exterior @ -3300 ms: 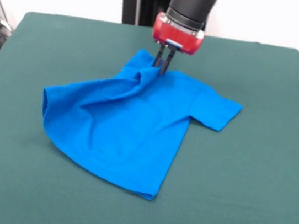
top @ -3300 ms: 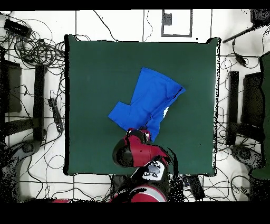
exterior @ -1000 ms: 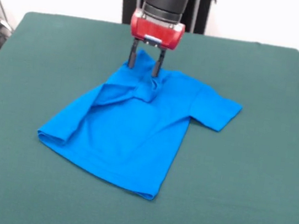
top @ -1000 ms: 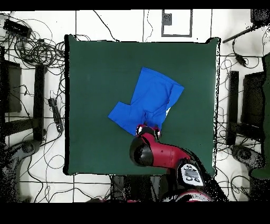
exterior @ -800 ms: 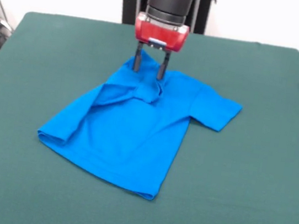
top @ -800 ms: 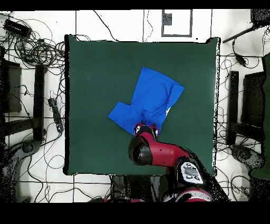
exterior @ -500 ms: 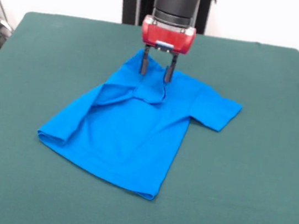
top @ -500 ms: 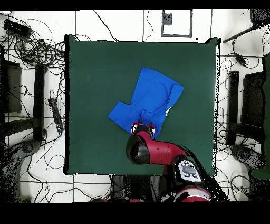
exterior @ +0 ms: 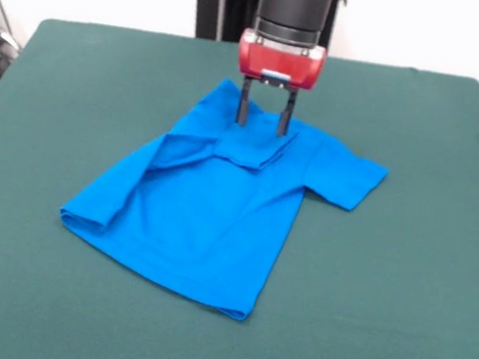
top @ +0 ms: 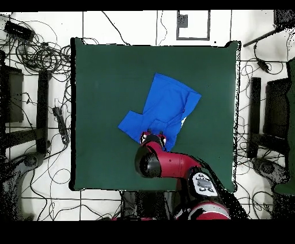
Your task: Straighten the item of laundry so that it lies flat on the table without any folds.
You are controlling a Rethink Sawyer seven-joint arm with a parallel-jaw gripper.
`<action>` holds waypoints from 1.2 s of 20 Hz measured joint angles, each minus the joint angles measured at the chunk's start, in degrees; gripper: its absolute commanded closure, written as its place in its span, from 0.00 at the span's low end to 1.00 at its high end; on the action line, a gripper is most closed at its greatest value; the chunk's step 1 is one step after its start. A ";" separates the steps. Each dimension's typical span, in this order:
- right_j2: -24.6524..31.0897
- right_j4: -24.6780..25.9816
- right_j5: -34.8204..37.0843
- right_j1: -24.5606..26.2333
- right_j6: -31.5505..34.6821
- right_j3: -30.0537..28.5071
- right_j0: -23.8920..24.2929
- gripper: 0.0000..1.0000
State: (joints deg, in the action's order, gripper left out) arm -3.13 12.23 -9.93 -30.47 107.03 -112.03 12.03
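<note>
Near the front of the green worktop (exterior: 403, 283) lies the hem of the blue T-shirt (exterior: 207, 220); its long axis runs back toward the collar end. One sleeve juts out flat to the side; the other side is still folded over. Farthest back, the gripper (exterior: 263, 120) hangs above a doubled flap, jaws wide and empty

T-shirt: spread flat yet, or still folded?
Still folded. The T-shirt has a flap doubled over near the collar under the open pincer, a rolled edge at its left side, and only one sleeve showing.
</note>
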 measured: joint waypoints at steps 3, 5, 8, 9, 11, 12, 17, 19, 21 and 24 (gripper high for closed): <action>0.28 0.00 0.00 -0.38 0.00 0.00 -0.01 0.00; 0.41 0.00 0.00 -0.63 0.00 0.01 -0.04 0.00; 0.47 0.00 0.00 -1.04 0.00 0.00 -0.24 0.00; 0.47 0.00 0.00 -1.04 0.00 0.00 -0.31 0.00; 0.49 0.01 0.00 -1.03 0.00 0.00 -0.38 0.00; 0.52 0.00 0.00 -0.94 0.00 0.00 -0.50 0.00; 0.61 0.01 0.00 -0.40 0.00 0.00 -0.51 0.00; 0.62 0.00 0.00 -0.27 0.00 0.01 -0.51 0.00; 0.62 0.00 0.00 -0.03 0.00 0.03 -0.51 0.00; 0.63 0.00 0.00 0.83 0.00 0.15 -0.51 0.00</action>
State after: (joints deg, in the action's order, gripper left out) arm -2.50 12.23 -9.93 -29.64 107.03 -111.88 11.52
